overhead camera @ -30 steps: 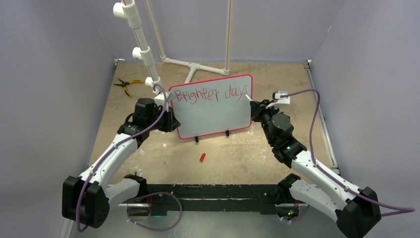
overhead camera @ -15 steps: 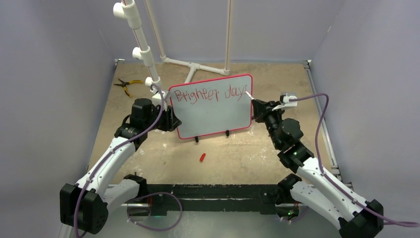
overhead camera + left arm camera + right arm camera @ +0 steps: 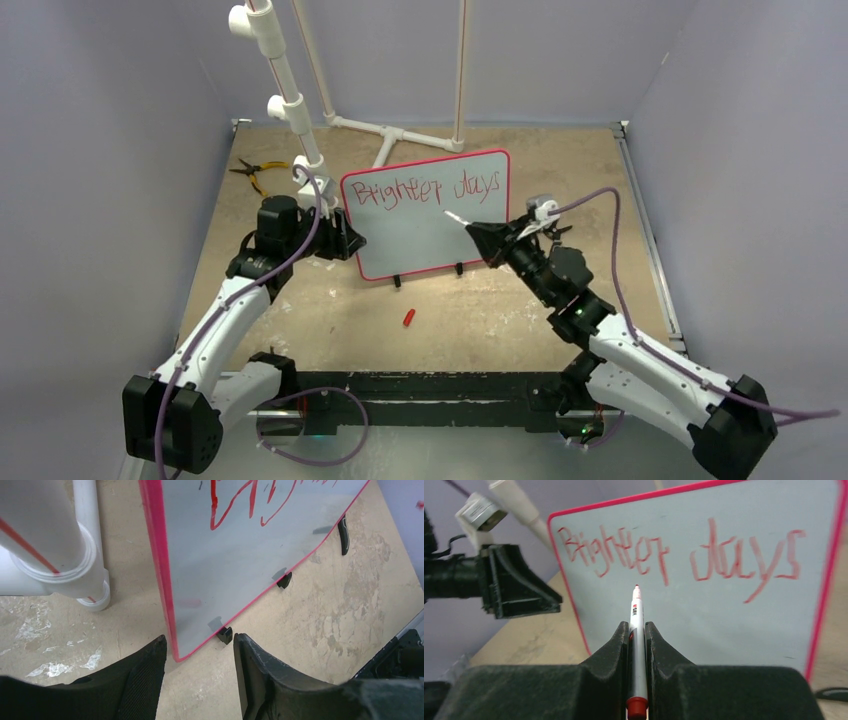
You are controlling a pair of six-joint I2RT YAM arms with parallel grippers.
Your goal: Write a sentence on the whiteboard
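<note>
On my screen the worn beige tabletop (image 3: pixel 480 310) fills the booth floor, with a white plastic pipe frame (image 3: pixel 285 90) rising at its far left. Near the middle stands the flat white rectangular whiteboard with its thin red frame (image 3: pixel 420 235), upright on two small black feet (image 3: pixel 397 281). My left gripper (image 3: pixel 199 639) sits by the board's left edge, jaws apart, the lower corner in view between them. My right gripper (image 3: pixel 636 625) is clamped on a slim white marker with a red tip (image 3: pixel 636 612), aimed at the bare white below the first word; I cannot tell whether the tip touches. The thin red handwritten sentence (image 3: pixel 400 192) reads "Brighter days" along the board's top. Yellow-handled pliers (image 3: pixel 255 170) lie far left, and a small red piece (image 3: pixel 408 318) lies in front of the board.
</note>
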